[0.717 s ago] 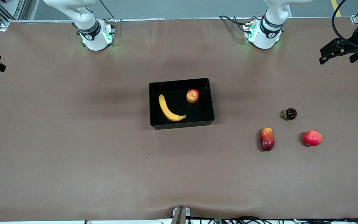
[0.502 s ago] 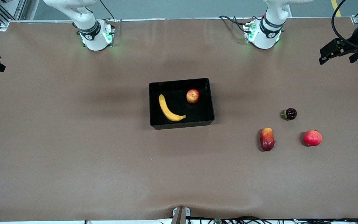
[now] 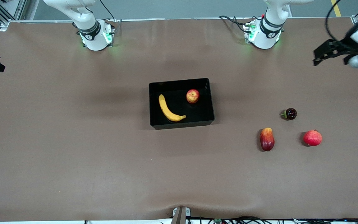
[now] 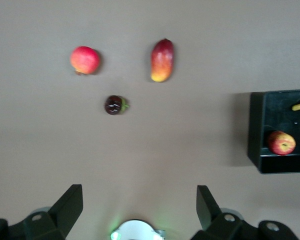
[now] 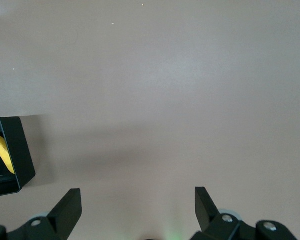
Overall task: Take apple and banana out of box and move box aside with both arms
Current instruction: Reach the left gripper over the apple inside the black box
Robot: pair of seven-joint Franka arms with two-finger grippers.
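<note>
At the right arm's end of the brown counter (image 3: pixel 73 155), the right hand (image 5: pixel 137 210) hangs high over bare surface with its two black fingers (image 5: pixel 70 207) spread wide and nothing between them; in the front view only a black edge of it shows at the picture's border. Near the middle of the counter sits the rectangular black open-top plastic tray (image 3: pixel 211 102), resting flat. Inside it lies the long curved yellow banana (image 3: pixel 168 109), toward the right arm's end of the tray, and the small round red apple with yellow blush (image 3: pixel 192 96) sits beside it, farther from the front camera and close to the tray's wall. Toward the left arm's end, well apart from the tray, three fruits lie on the counter: an oblong red-orange mango (image 3: pixel 267 139), a small dark glossy fruit (image 3: pixel 290 114) and a plain red pomegranate (image 3: pixel 312 137). The left hand (image 4: pixel 140 207) hangs high over the counter's edge at that end, fingers wide apart, holding nothing.
</note>
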